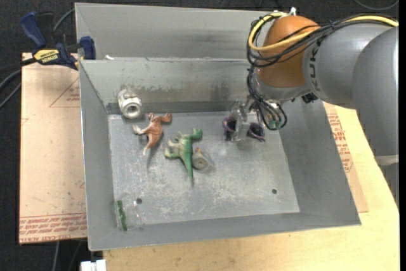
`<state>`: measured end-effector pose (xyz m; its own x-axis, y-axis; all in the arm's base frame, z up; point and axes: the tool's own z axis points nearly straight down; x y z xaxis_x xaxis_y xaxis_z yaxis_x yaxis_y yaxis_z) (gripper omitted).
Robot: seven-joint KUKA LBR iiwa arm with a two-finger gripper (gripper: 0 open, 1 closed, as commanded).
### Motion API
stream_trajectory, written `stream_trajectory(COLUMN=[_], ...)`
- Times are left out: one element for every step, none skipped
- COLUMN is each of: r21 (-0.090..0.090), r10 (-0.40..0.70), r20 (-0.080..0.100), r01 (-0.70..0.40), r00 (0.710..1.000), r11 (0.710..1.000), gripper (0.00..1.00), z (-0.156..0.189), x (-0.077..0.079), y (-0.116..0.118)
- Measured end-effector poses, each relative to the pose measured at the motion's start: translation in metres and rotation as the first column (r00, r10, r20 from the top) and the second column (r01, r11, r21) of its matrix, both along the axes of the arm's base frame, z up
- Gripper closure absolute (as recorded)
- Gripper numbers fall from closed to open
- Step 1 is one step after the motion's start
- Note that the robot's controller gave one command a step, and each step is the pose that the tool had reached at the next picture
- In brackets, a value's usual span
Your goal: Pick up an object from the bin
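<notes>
Two toys, a green dinosaur (185, 148) and an orange dinosaur (152, 129), lie well beyond the claw (243, 129), away from the arm (355, 66). Beneath the claw sits a small purple thing (228, 127); whether the claw is apart or together cannot be told. Centring over it before closing should serve best.

The grey bin (241, 181) carries a silver cylinder (130, 103), an orange dinosaur (152, 129) and a green dinosaur (185, 148) — close together. A green stick (120, 214) lies apart.
</notes>
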<state>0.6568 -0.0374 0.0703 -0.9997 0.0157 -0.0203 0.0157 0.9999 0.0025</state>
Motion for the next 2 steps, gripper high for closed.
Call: stream_trajectory(r21=[-0.005,0.001], r10=[0.208,0.028], r20=[0.000,0.001], r01=[-0.208,-0.028], r00=[0.978,1.000], r11=[0.978,1.000], gripper=[1.00,1.00], z=[-0.001,0.104], x=[-0.025,-0.018], y=[-0.037,0.000])
